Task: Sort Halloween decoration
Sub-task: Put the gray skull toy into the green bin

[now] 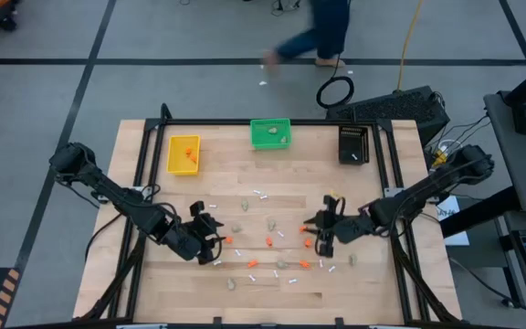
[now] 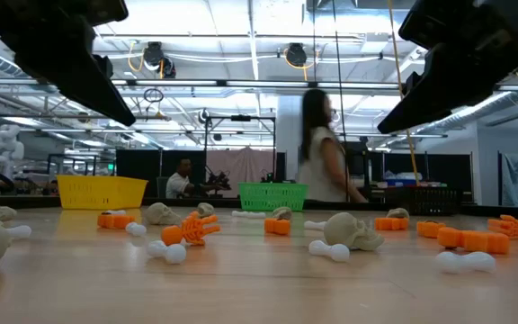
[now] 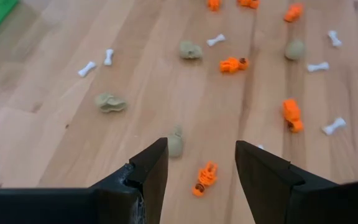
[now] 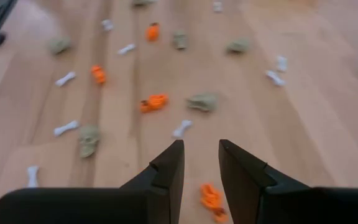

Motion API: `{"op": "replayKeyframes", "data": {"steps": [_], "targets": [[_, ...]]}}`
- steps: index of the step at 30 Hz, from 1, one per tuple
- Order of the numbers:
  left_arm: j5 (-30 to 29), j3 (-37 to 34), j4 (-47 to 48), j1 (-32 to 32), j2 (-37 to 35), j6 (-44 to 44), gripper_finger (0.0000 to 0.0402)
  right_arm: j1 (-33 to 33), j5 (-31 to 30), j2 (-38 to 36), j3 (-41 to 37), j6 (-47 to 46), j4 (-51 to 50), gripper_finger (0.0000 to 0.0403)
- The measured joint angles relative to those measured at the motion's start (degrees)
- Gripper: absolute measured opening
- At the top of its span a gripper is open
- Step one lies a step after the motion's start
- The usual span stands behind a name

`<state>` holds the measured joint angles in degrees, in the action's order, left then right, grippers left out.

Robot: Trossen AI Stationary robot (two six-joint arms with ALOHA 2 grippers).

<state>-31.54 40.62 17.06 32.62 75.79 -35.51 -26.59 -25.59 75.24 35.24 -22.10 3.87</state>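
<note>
The Halloween decoration lies scattered over the middle of the wooden table: orange bits, beige-grey lumps and thin white sticks. My left gripper hovers at the scatter's left side, open. An orange bit lies on the wood below the gap between its fingers, and a beige lump lies beside one finger. My right gripper hovers at the scatter's right side with a narrow empty gap, above another orange bit. Neither gripper holds anything.
Along the table's far edge stand a yellow bin holding orange bits, a green bin holding beige lumps, and a black bin. A person walks on the floor beyond the table. Bare wood lies along the near edge.
</note>
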Motion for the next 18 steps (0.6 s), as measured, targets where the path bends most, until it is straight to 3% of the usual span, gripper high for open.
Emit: {"op": "replayKeyframes", "data": {"steps": [5,18], "targets": [[0.1,0.0,-0.1,-2.3,2.6,0.3,0.0187,-1.2,0.3,4.2,0.0,5.0,6.5,0.0089],[3.9,0.0,-8.0,-6.3,12.9,8.6,0.0187,-1.3,0.3,4.7,0.0,4.9,6.9,0.0089]]}}
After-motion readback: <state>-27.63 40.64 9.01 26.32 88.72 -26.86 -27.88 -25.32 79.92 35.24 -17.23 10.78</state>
